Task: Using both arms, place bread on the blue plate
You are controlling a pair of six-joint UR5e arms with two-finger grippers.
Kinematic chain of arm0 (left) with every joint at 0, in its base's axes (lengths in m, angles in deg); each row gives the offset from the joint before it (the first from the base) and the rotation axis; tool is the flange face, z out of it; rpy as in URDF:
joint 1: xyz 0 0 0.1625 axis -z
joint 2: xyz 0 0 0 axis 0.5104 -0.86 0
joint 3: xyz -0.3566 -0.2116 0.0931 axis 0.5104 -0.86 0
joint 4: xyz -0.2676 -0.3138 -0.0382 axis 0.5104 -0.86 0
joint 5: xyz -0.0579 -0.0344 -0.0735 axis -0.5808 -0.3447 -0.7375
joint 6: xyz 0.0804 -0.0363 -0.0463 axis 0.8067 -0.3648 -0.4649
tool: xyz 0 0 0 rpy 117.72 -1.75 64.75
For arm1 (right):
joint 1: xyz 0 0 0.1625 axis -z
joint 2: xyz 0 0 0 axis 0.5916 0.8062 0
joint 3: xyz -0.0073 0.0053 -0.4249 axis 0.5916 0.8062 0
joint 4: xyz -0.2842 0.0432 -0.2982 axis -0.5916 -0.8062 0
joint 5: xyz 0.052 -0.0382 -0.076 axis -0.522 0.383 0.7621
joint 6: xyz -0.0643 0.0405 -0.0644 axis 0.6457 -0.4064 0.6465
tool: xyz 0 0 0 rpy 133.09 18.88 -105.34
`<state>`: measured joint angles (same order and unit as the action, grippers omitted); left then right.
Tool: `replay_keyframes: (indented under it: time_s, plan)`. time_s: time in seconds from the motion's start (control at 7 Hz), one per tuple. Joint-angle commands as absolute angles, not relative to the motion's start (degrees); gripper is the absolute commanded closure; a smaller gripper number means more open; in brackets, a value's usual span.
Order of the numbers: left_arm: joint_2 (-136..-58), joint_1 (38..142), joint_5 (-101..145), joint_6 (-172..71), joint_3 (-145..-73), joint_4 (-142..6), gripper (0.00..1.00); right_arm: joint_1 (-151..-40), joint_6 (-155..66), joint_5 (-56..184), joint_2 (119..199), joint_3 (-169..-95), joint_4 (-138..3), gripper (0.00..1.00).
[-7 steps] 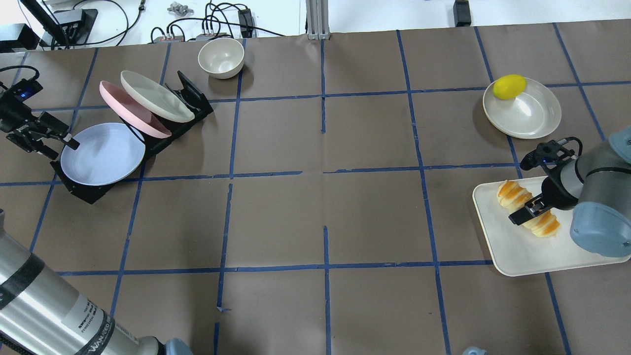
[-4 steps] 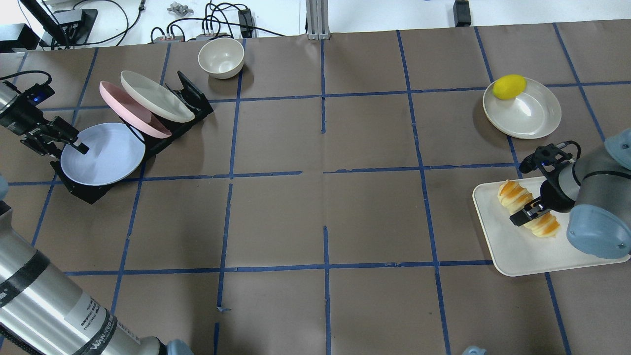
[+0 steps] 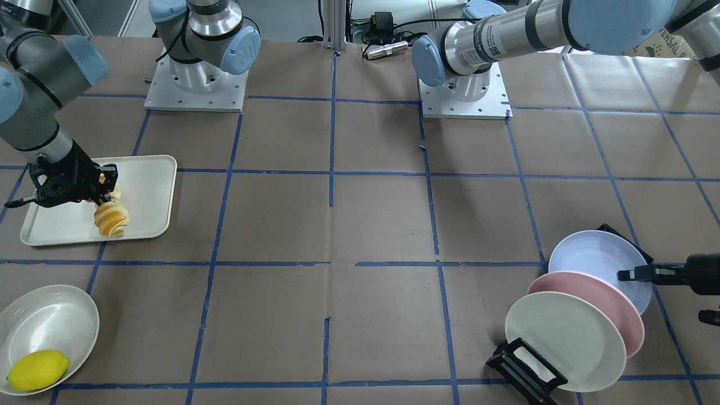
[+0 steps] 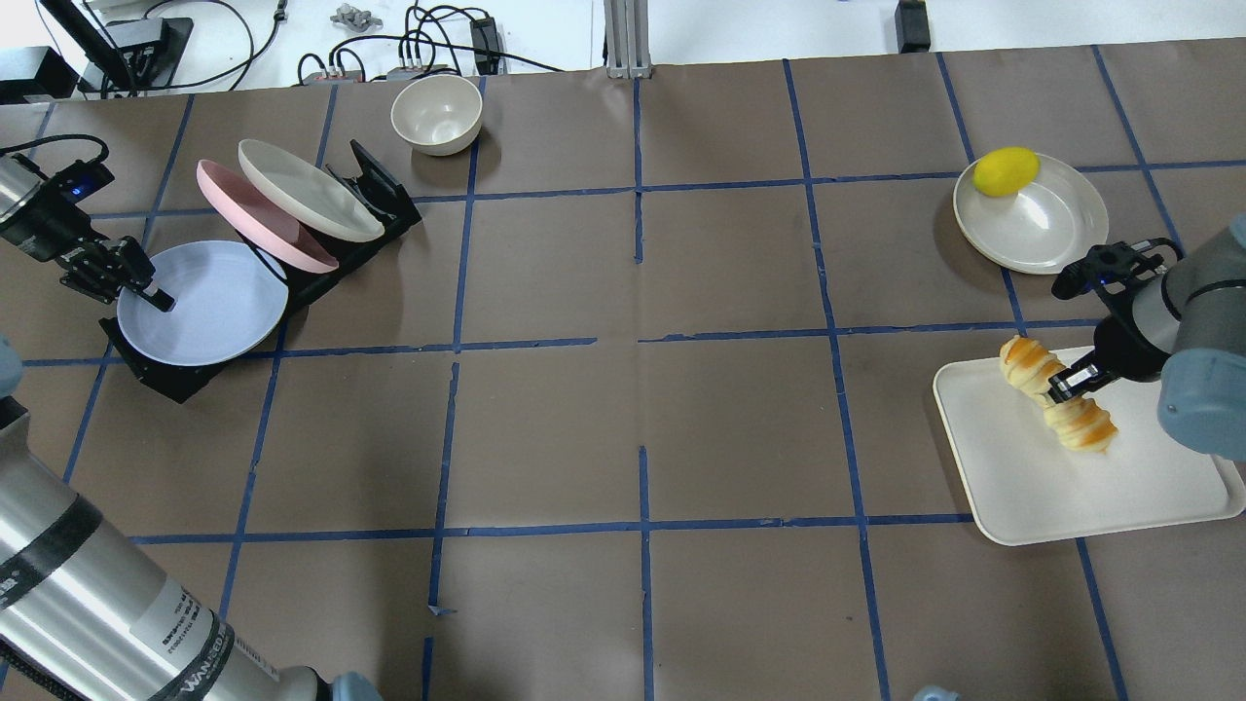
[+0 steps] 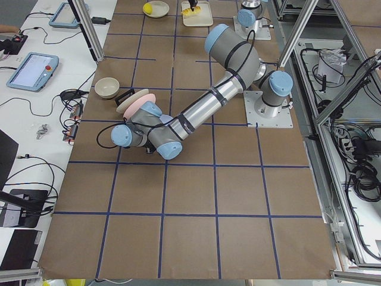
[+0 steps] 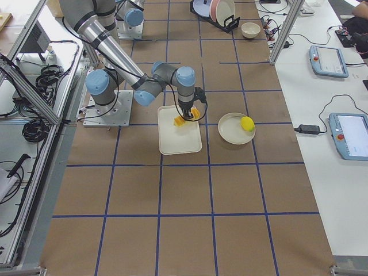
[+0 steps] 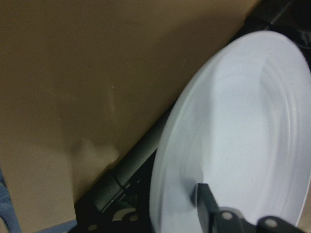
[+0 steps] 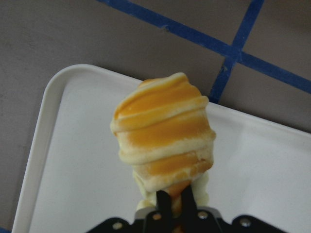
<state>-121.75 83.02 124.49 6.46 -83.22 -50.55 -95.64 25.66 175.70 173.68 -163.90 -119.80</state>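
The bread, a twisted orange-and-cream roll, is held at its middle by my right gripper, which is shut on it a little above the cream tray. It also shows in the front view and the right wrist view. The blue plate leans in a black rack at the far left. My left gripper is closing on its left rim. One finger lies on the plate's inner face and the other is hidden underneath.
A pink plate and a cream plate stand in the same rack behind the blue one. A cream bowl sits at the back. A yellow lemon lies in a cream dish beyond the tray.
My right gripper has lifted the bread off the tray and carried it toward the tray's far edge. My left gripper has moved in over the blue plate's rim and is closing on it.
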Motion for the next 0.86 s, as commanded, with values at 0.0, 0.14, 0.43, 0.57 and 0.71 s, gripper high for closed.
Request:
replay_keyframes:
  time_s: [0.0, 0.14, 0.43, 0.57, 0.71]
  plan:
    - [-121.04, 83.16, 124.79, 6.61, -81.36, -50.72, 0.84, -101.19, 19.93, 178.10, 175.00, -154.65, -105.36, 0.84]
    - [-121.03, 83.16, 124.80, 6.79, -80.56, -50.98, 0.84, -103.66, 14.59, 178.20, 175.96, -149.90, -97.45, 0.84]
    - [-120.60, 83.16, 125.40, 6.79, -80.38, -51.07, 0.90, -111.89, 0.46, 178.20, 179.99, -146.43, -88.18, 0.84]
    - [-119.72, 83.16, 127.32, 6.88, -80.46, -51.07, 0.92, -117.77, -7.96, 178.46, 182.02, -145.73, -86.31, 0.84]
    - [-118.93, 83.07, 129.17, 6.88, -80.46, -51.76, 0.93, -123.75, -15.01, 179.51, 182.38, -144.24, -84.99, 0.84]
